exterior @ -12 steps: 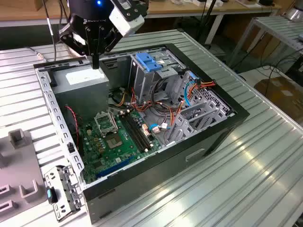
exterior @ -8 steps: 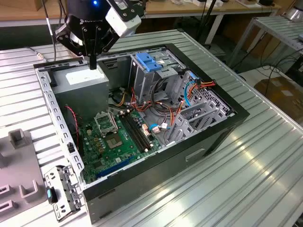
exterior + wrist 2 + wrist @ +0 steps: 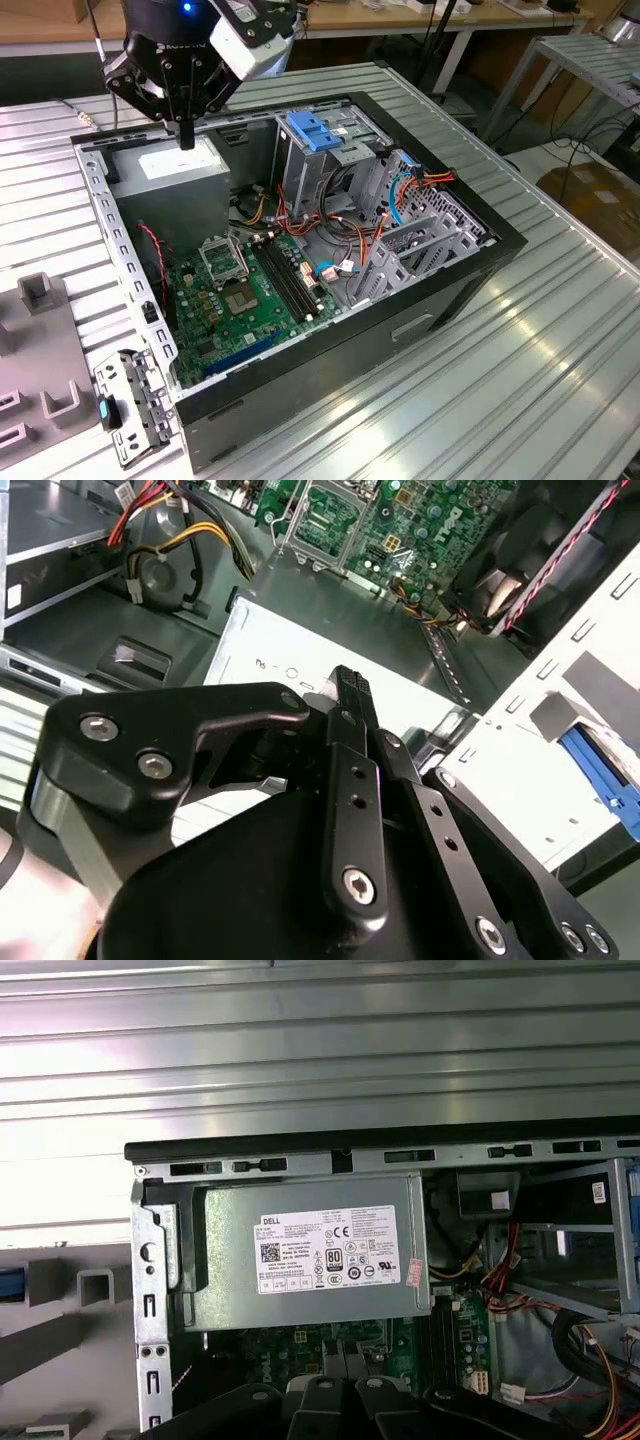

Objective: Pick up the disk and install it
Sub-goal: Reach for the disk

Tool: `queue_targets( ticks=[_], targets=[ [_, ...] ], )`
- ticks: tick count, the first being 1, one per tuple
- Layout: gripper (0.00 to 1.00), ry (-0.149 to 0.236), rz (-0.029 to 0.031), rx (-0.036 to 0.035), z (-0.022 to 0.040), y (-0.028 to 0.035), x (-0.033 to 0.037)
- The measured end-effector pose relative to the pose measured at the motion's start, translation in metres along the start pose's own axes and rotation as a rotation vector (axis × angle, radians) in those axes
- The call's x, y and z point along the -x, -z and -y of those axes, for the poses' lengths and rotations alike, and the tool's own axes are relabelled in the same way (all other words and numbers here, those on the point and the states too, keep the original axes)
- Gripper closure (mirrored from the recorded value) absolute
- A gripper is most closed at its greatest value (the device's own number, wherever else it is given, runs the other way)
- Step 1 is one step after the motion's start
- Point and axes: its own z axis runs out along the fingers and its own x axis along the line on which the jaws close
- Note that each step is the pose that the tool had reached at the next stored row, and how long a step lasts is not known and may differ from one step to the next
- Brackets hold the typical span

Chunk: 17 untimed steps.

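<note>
Fingertips (image 3: 345, 690) pressed together, gripping nothing; the gripper (image 3: 186, 138) hovers above the power supply (image 3: 178, 165) in the open case (image 3: 420, 300). The disk (image 3: 598, 768) (apparently, judging by its blue rail) sits outside on the grey fixture (image 3: 45, 345). Pickup is not yet begun, and grasping calls for spread fingers over there

Bright overhead light; glare on table (image 3: 300, 1060); case (image 3: 400, 330) interior shadowed; highlights on tool (image 3: 345, 685).
</note>
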Motion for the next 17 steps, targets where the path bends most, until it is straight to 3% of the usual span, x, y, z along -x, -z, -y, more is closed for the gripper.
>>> queue_targets(
  ticks=[17],
  targets=[
    [0.89, 0.0, -0.0008, 0.0001, 0.0016, -0.0011, -0.0198]
  ],
)
